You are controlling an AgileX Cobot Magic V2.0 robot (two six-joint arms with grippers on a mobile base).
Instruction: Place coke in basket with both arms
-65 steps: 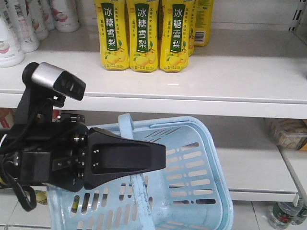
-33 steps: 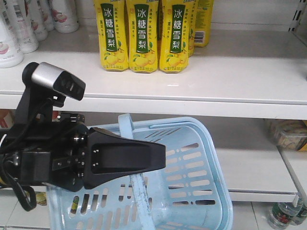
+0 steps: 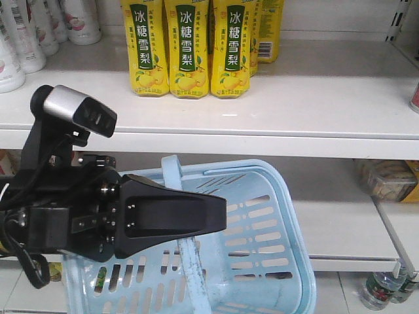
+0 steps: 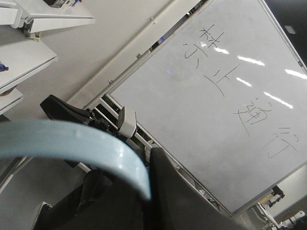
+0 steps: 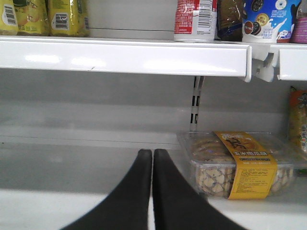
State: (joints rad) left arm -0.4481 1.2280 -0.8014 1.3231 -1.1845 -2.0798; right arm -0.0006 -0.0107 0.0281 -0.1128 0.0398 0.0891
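Basket (image 3: 275, 216) hangs tilted behind and below the left gripper (image 3: 217, 219), mouth tipped toward the camera, long axis running roughly left-right. The jaws pinch its handle (image 4: 72, 139). The right gripper (image 5: 152, 155) is pressed together on nothing, with a biscuit box (image 5: 235, 163) just right of its tips.

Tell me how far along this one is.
Done: the left gripper holds the basket by its handle. In hand: the right gripper, shut and empty, faces the shelves; a red can stands on the upper one. Left: picking a can and dropping it in; none shows inside the basket.
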